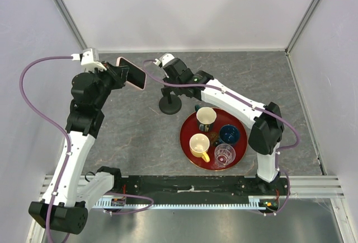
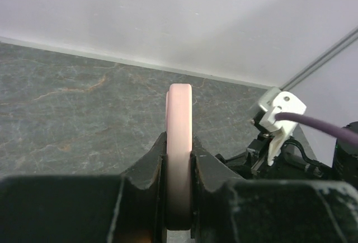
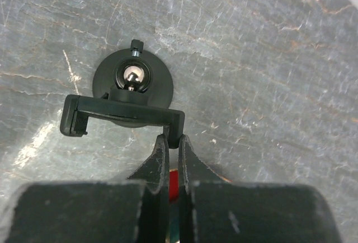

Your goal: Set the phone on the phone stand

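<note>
Left hand point(image 2: 179, 145) grips phone point(image 2: 180, 114) — right hand point(image 3: 172, 141) pinches stand point(image 3: 123, 114).

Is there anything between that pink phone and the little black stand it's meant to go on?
Nothing loose lies between them: the left tool holds the phone near the phone stand. But the right tool is pinching one end of the stand's clamp, right where the phone must go.

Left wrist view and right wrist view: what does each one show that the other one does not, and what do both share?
Only left wrist: the phone, edge-on, pink rim, clamped in the left end effector; the white wall. Only right wrist: the phone stand from above, its clamp head pinched by the right end effector. Both: the grey marbled tabletop.
</note>
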Tool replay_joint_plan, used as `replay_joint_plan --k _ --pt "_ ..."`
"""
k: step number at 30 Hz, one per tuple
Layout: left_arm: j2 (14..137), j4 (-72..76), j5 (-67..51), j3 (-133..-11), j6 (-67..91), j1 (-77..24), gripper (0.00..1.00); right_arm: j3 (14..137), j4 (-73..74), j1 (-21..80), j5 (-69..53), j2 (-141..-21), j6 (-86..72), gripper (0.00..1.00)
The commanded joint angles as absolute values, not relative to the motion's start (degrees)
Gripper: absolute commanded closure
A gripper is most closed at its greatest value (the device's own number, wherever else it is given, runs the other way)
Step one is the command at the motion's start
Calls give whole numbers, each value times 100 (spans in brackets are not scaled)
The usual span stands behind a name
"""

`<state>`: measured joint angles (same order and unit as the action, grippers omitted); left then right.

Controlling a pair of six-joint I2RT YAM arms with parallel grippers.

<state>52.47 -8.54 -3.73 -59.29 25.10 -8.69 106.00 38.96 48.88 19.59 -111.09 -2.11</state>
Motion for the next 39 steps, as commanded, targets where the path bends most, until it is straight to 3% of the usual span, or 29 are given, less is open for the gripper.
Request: replay_joint_plan --k 1,6,8,14,20,25,29,32,39 --pt "5308 245 -1413 -6065 2628 -844 98 10091 3289 4852 1943 -10864 824 100" --pt "5695 457 -2696 -6258 2724 -844 98 9039 2533 4405 908 -10258 1204 100" --pt "5713 518 -2733 -6249 2760 -835 98 8677 2014 4237 38 -9899 1413 100" --pt "5678 545 -2716 -6214 2786 -817 98 7673 923 4034 -684 -9545 1714 98" --pt "5695 597 -2707 -6161 2821 -817 98 7594 572 4008 -896 -9659 1775 83" --pt "5704 650 -2733 -6126 2865 -817 98 7383 35 4008 -396 -9624 1600 79" --pt "5757 650 -2795 -6143 2865 -817 98 7015 -588 4008 -369 -9484 1564 62" --pt "5783 659 -2839 -6152 2883 -817 98 6926 -738 4008 -343 -9466 1626 56" --pt "5801 668 -2900 -6161 2918 -817 98 6785 -896 3964 -202 -9378 1556 64"
